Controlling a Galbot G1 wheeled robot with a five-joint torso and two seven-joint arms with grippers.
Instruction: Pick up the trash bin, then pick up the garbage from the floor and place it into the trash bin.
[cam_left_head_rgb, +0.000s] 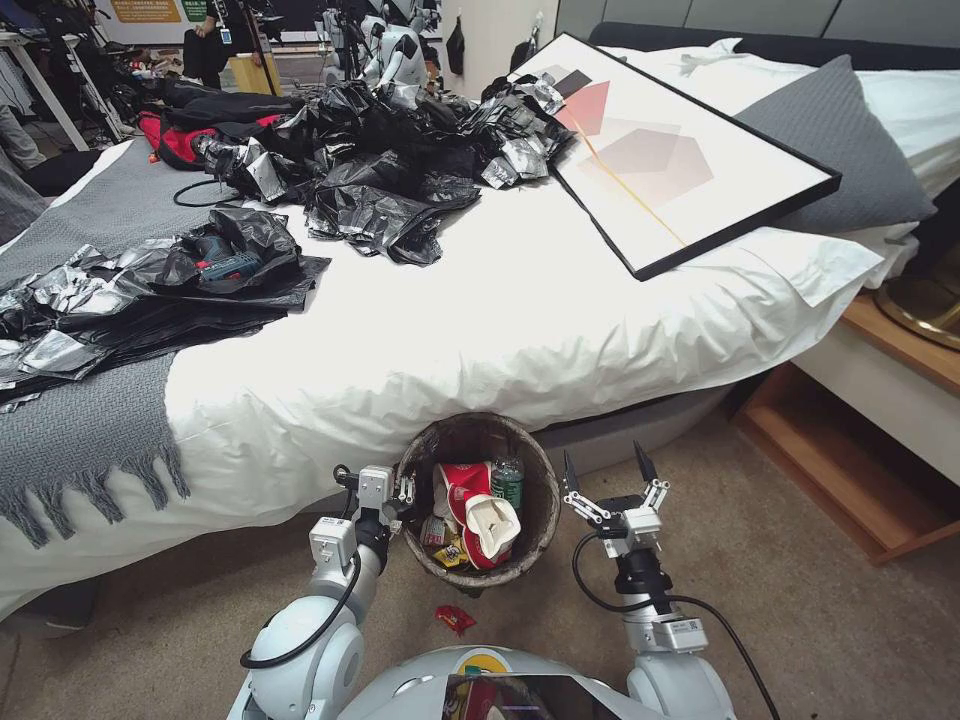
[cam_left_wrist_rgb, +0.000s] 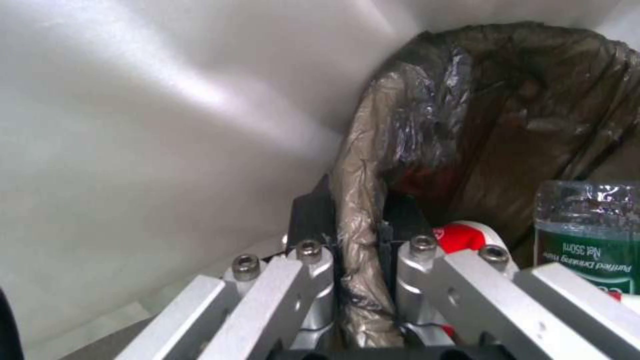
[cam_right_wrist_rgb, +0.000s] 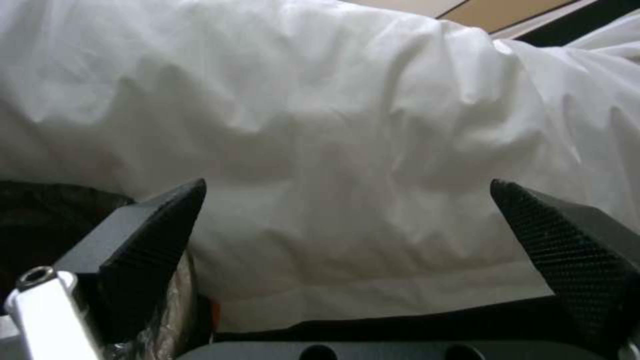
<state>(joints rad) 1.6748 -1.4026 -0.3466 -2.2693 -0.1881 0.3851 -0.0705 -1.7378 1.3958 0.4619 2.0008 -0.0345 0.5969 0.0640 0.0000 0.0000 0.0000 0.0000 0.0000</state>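
Note:
The trash bin (cam_left_head_rgb: 535, 520), a round bucket with a brown liner over its rim, stands against the bed's edge just in front of me. My left gripper (cam_left_head_rgb: 404, 490) is shut on the bin's left rim; the left wrist view shows its fingers (cam_left_wrist_rgb: 312, 215) clamping the liner fold (cam_left_wrist_rgb: 360, 200). Inside the bin lie red-and-white paper cups (cam_left_head_rgb: 478, 512), a green bottle (cam_left_head_rgb: 508, 480) (cam_left_wrist_rgb: 587, 240) and yellow wrappers (cam_left_head_rgb: 446, 548). A small red wrapper (cam_left_head_rgb: 455, 619) lies on the floor near my base. My right gripper (cam_left_head_rgb: 603, 458) (cam_right_wrist_rgb: 347, 185) hangs open just right of the bin, holding nothing.
The white-sheeted bed (cam_left_head_rgb: 480, 330) rises right behind the bin. It carries black and silver plastic sheets (cam_left_head_rgb: 380, 160), a framed picture (cam_left_head_rgb: 660, 150), a grey pillow (cam_left_head_rgb: 840, 140) and a grey blanket (cam_left_head_rgb: 80, 420). A wooden bedside shelf (cam_left_head_rgb: 850, 470) stands at the right. Open carpet (cam_left_head_rgb: 800, 620) lies right of me.

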